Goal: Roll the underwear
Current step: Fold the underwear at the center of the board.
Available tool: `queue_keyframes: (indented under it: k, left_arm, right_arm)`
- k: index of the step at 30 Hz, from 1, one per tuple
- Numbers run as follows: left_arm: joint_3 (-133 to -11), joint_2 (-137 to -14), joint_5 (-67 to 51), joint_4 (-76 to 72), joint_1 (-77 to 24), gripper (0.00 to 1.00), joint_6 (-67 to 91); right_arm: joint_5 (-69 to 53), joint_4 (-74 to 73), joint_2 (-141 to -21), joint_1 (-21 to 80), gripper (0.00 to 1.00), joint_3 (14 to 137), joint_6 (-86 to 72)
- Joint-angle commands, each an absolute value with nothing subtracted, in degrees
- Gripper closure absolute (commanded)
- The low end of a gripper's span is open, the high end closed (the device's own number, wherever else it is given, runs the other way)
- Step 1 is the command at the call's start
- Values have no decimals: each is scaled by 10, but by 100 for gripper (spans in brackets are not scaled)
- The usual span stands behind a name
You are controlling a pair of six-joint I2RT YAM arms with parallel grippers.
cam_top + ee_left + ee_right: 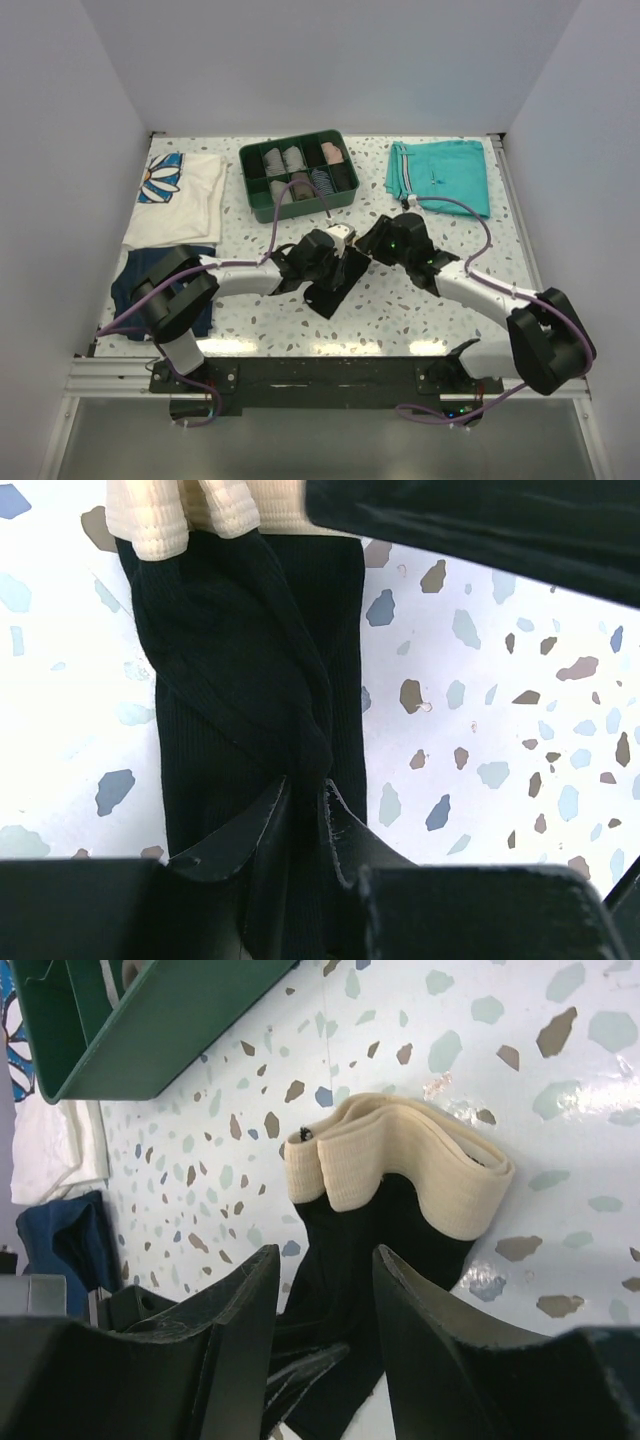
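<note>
The left claw (303,785) is clamped on a bunched fold of the black ribbed fabric underwear (250,660). The garment runs as a narrow folded strip straight ahead of this claw's fingertips to its beige elastic waistband (400,1160). Bare speckled white terrazzo table (500,730) lies open along both long edges of the strip. The right claw (325,1255) has its fingers apart over the black cloth, just short of the waistband's stitched edge; whether they touch it I cannot tell. Ahead of this claw, the green plastic compartment tray (170,1020) has its near wall close by, with open tabletop between. The folded teal shorts (440,175) lie well apart, and the navy folded garment (50,1240) and white T-shirt (60,1150) are further off.
</note>
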State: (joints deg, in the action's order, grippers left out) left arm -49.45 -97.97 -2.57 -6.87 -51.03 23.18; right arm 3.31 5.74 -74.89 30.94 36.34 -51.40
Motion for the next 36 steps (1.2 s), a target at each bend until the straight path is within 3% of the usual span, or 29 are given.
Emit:
queue_keyframes:
  k: [1, 14, 31, 36]
  left_arm:
    - [-489, -982, -29, -105, -511, 79, 229]
    - [-490, -983, -29, -105, -512, 79, 228]
    - [-484, -984, -37, -113, -512, 79, 222]
    - [-480, -985, -39, -116, -511, 78, 223]
  right_arm:
    - [19, 65, -789, 308, 55, 408, -495]
    - [2, 102, -839, 308, 56, 436, -504]
    - [-25, 126, -884, 308, 50, 460, -530]
    - [-11, 99, -851, 311, 50, 461, -526]
